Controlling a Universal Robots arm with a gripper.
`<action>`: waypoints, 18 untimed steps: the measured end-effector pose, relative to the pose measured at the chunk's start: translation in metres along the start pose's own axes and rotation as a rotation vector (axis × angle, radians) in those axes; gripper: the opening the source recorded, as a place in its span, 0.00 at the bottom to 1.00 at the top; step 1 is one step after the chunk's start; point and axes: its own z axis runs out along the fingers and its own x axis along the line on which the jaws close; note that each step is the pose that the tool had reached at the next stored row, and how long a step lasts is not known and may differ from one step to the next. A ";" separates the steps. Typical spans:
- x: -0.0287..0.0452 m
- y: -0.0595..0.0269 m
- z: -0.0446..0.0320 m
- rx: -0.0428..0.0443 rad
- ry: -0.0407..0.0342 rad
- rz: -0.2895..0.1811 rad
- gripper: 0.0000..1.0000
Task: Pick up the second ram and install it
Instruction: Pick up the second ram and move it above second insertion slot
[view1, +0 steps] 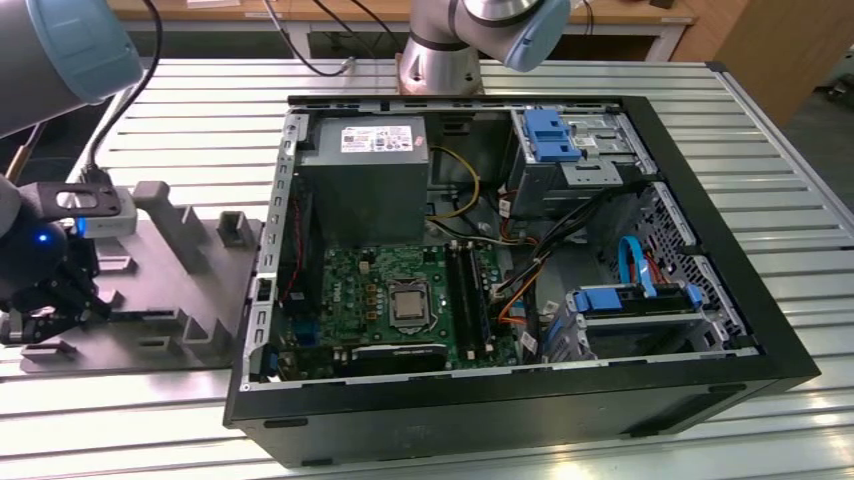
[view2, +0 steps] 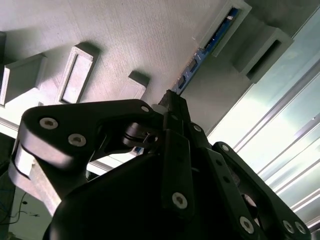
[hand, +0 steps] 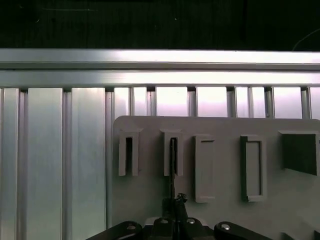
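At the exterior view's left, the hand (view1: 47, 322) hangs low over a grey slotted rack (view1: 160, 290) on the ribbed metal tabletop (view1: 200, 120). In both wrist views the blue memory stick (view2: 218, 34) (hand: 172, 165) stands on edge in one of the rack's narrow slots. The hand's fingers seem pressed together on its near end, pinching it, though they hide the contact itself. At the exterior view's right lies the open computer case (view1: 507, 410), with a grey power box (view1: 363, 190) and a green board (view1: 374, 290) inside.
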 end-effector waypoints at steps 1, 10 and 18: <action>0.0000 0.0000 0.0000 -0.0008 0.0003 -0.011 0.12; -0.0002 0.0000 -0.0020 -0.0015 0.0007 -0.021 0.12; -0.0003 0.0001 -0.0031 -0.0016 0.0008 -0.021 0.12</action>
